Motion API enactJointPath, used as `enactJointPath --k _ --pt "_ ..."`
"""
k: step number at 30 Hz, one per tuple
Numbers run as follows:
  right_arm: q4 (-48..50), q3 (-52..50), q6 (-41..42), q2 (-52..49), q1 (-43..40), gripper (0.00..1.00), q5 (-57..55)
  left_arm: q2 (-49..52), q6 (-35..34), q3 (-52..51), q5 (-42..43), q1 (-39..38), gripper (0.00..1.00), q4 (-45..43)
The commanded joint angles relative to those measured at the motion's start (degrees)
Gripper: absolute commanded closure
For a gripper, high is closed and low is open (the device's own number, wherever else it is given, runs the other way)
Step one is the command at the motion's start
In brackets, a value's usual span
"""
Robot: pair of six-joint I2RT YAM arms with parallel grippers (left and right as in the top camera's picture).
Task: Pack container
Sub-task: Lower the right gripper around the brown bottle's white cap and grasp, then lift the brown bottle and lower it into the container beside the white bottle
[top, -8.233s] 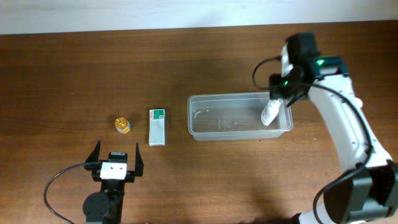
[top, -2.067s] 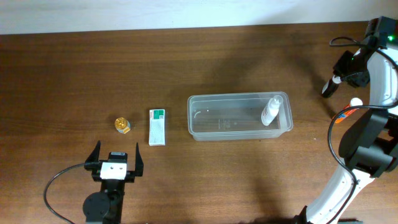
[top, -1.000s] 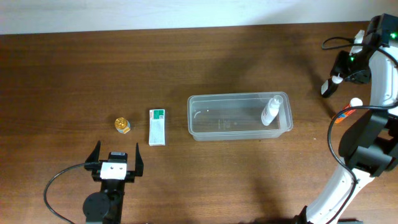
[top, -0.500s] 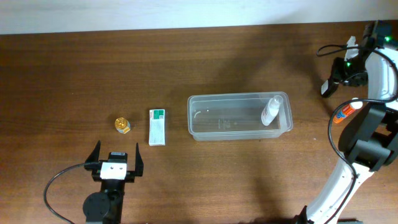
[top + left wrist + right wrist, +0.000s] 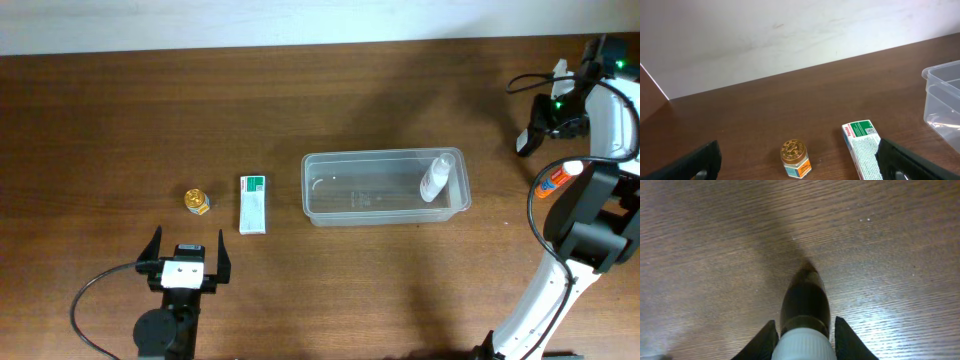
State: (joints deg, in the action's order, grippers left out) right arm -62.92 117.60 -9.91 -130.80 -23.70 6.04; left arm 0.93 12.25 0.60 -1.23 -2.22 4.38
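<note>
Clear container (image 5: 360, 190), dark wood table (image 5: 300, 100); white wall (image 5: 765, 35) behind.

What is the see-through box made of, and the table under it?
The container looks like clear, shiny plastic: you see the table through it. The table looks like dark brown wood, showing grain lines; maybe only veneer.

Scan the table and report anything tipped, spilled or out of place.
No spill or damage shows. The white bottle sits slanted at the right end of the container, not squared up. An orange and white tube lies apart from everything else, beside the right arm at the table's right edge.
</note>
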Motion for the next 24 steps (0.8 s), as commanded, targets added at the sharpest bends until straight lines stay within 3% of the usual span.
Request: enactJointPath --k 1,12,24 --pt "0.13 1.18 -0.81 -0.83 -0.26 0.73 1.51 -0.46 0.5 -0.11 0.85 0.26 0.01 0.39" --pt "-3.69 5.07 -0.11 -0.66 -0.26 0.86 1.55 -0.46 0.5 -0.11 0.85 0.26 0.01 0.37" --pt "-24.81 27.74 0.98 0.02 -0.26 0.86 6.73 -0.46 0.5 -0.11 0.87 0.26 0.01 0.37"
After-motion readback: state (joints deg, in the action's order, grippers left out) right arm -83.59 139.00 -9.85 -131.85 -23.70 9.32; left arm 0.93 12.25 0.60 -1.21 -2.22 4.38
